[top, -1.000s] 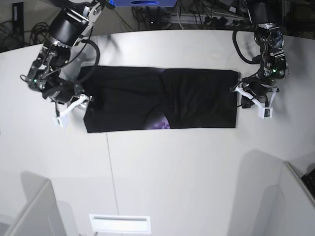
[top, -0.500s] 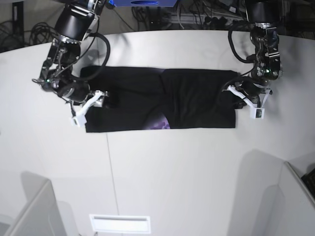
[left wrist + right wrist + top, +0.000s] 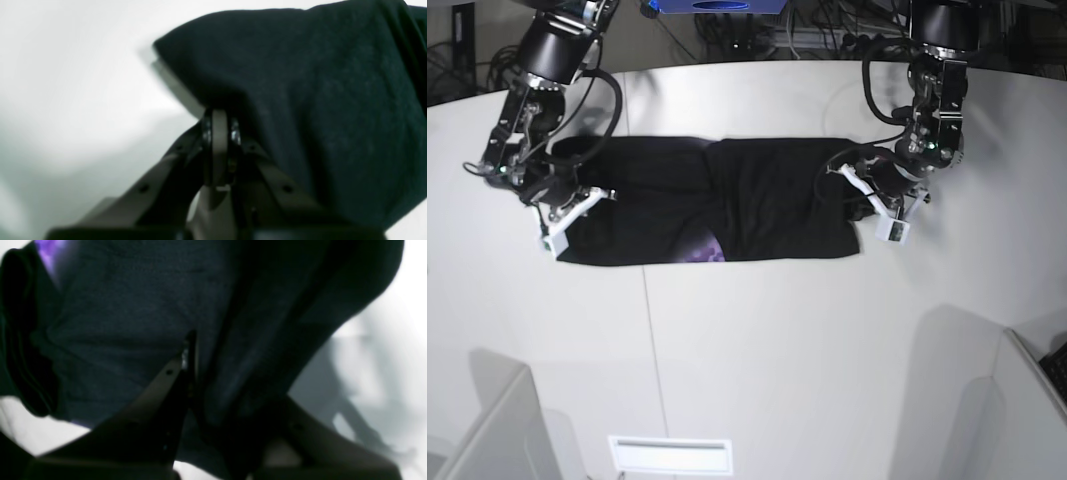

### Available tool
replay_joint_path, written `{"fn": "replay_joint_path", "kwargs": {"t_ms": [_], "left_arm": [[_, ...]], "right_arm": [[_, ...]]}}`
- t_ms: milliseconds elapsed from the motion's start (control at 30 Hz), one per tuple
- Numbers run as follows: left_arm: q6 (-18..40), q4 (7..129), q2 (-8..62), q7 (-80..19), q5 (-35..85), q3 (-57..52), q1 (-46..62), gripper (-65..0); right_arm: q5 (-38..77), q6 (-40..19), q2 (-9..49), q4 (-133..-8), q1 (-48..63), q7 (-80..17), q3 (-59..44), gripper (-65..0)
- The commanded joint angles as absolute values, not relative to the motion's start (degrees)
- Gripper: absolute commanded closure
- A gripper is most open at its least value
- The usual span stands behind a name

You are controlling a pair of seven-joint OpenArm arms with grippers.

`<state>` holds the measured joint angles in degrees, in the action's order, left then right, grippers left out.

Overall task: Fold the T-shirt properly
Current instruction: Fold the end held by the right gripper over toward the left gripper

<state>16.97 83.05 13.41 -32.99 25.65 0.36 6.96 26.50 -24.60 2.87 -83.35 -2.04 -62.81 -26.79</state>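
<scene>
Base view shows the T-shirt [image 3: 727,200] lying as a long black band across the far part of the white tabletop [image 3: 757,350], a purple bit of print at its near edge. Each arm sits at one end: the left gripper [image 3: 218,133] has its fingers pressed together on the cloth edge, and the right gripper [image 3: 196,373] appears clamped on a fold. Both ends seem gripped for the crosswise fold; next, lifting one end evenly over the other.
</scene>
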Motion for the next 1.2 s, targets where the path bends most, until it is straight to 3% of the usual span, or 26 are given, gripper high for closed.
{"fn": "replay_joint_path", "kwargs": {"t_ms": [0, 200, 967, 1167], "left_arm": [[16.84, 82.51, 12.88, -38.46, 23.87, 0.92, 6.81, 0.0], [16.84, 82.59, 11.30, -38.55, 23.87, 1.10, 4.88, 0.0], [16.84, 82.68, 12.79, -38.64, 23.87, 0.66, 4.79, 0.0], [16.84, 82.68, 13.93, -38.64, 23.87, 0.75, 4.88, 0.0]], "right_arm": [[27.65, -24.92, 3.65, -85.58, -2.86, -62.11, -26.77, 0.0], [27.65, -24.48, 6.20, -90.33, -2.42, -62.20, -21.67, 0.0], [27.82, -1.45, 4.53, -112.31, -0.84, -65.19, 0.04, 0.0], [27.82, 0.75, 4.18, -112.40, -0.84, -64.57, 6.29, 0.0]]}}
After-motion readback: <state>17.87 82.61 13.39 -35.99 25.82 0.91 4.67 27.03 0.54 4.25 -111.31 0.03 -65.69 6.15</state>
